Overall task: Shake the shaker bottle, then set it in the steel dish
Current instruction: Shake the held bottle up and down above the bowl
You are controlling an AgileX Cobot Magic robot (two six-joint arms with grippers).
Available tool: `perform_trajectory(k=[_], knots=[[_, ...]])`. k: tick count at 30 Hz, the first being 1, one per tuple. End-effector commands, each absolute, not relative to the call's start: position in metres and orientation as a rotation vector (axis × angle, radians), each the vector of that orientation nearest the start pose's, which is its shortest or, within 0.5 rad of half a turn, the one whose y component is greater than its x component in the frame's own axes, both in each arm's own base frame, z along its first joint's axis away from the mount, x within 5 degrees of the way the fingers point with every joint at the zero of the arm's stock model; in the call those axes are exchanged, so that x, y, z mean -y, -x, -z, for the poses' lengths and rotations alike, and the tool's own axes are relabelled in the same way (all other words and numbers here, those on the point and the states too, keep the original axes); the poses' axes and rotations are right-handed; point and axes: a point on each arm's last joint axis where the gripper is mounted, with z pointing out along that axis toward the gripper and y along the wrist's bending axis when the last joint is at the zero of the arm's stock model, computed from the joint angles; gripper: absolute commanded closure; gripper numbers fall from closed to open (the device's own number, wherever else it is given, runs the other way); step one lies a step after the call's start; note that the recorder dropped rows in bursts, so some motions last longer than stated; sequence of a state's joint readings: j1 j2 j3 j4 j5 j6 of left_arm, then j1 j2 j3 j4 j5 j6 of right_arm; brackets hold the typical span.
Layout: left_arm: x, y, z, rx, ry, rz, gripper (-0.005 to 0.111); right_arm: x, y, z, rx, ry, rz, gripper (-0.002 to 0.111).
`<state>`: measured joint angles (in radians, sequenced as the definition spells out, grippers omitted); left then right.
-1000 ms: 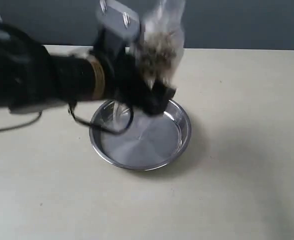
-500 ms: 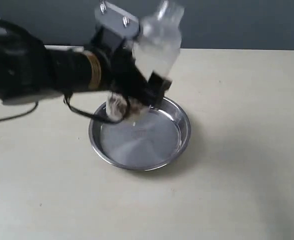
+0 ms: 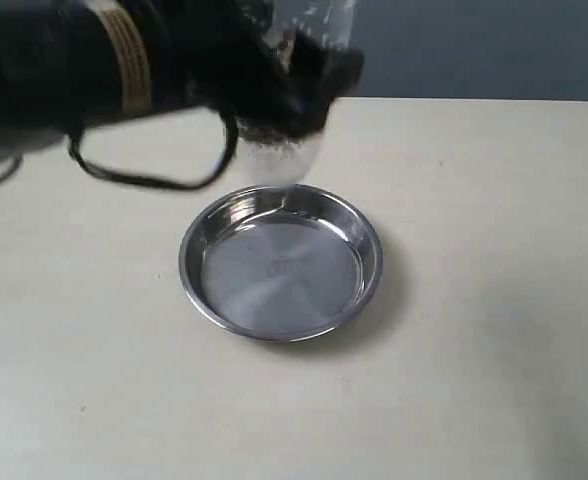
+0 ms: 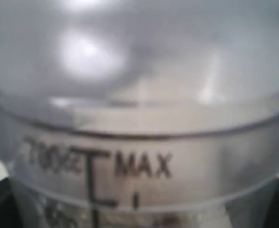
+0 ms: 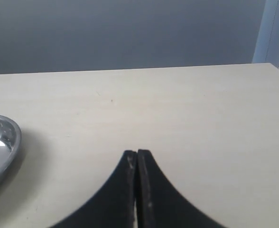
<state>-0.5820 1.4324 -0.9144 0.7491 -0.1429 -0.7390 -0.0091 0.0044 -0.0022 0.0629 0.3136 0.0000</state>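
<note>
One steel dish (image 3: 274, 275) sits empty on the table (image 3: 474, 400) in the foreground. Above its far rim the left gripper (image 3: 296, 95), jaws spread wide around the body of the shaker bottle (image 3: 292, 155), carries it clear of the table, blurred by motion. Risks: the smooth plastic may slide out of that wide clasp on a hard swing, or a descent onto the sloped wall instead of the flat floor may tip the tall bottle. The right gripper (image 5: 137, 164), jaws pressed together on nothing, hovers off to the side.
</note>
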Motion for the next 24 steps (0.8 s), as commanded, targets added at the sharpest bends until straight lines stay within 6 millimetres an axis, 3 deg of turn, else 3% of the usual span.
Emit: perform_trajectory(k=[1, 3, 4, 5, 9, 10, 11, 14, 15, 16, 18, 20, 21, 22, 24], knots=[[0.190, -0.268, -0.248, -1.942, -0.647, 0.512, 0.106, -0.001, -0.054, -0.186, -1.788, -0.048, -0.053, 0.109], [0.190, -0.267, -0.313, -1.723, -0.656, 0.506, 0.106, -0.001, -0.054, -0.186, -1.788, -0.046, -0.050, 0.109], [0.186, -0.265, -0.333, -1.672, -0.637, 0.492, 0.106, -0.001, -0.054, -0.186, -1.788, -0.046, -0.050, 0.109], [0.182, -0.266, -0.336, -1.684, -0.590, 0.501, 0.106, -0.001, -0.054, -0.186, -1.788, -0.047, -0.052, 0.109], [0.183, -0.280, -0.250, -1.971, -0.573, 0.476, 0.106, -0.001, -0.054, -0.186, -1.788, -0.045, -0.049, 0.109], [0.184, -0.282, -0.251, -1.970, -0.546, 0.508, 0.106, -0.001, -0.054, -0.186, -1.788, -0.045, -0.049, 0.109], [0.187, -0.281, -0.266, -1.894, -0.559, 0.543, 0.106, -0.001, -0.054, -0.186, -1.788, -0.045, -0.049, 0.109], [0.187, -0.265, -0.357, -1.533, -0.664, 0.526, 0.106, -0.001, -0.054, -0.186, -1.788, -0.045, -0.049, 0.109], [0.182, -0.265, -0.365, -1.552, -0.621, 0.504, 0.106, -0.001, -0.054, -0.186, -1.788, -0.045, -0.049, 0.109], [0.180, -0.268, -0.354, -1.623, -0.585, 0.495, 0.106, -0.001, -0.054, -0.186, -1.788, -0.045, -0.049, 0.109], [0.181, -0.274, -0.278, -1.886, -0.593, 0.460, 0.106, -0.001, -0.054, -0.186, -1.788, -0.045, -0.049, 0.109], [0.183, -0.270, -0.219, -2.057, -0.577, 0.513, 0.106, -0.001, -0.054, -0.186, -1.788, -0.045, -0.049, 0.109], [0.184, -0.268, -0.211, -2.055, -0.581, 0.556, 0.106, -0.001, -0.054, -0.186, -1.788, -0.045, -0.049, 0.109], [0.187, -0.266, -0.216, -2.012, -0.587, 0.597, 0.106, -0.001, -0.054, -0.186, -1.788, -0.045, -0.049, 0.109], [0.190, -0.261, -0.257, -1.820, -0.594, 0.679, 0.106, -0.001, -0.054, -0.186, -1.788, -0.045, -0.049, 0.109]])
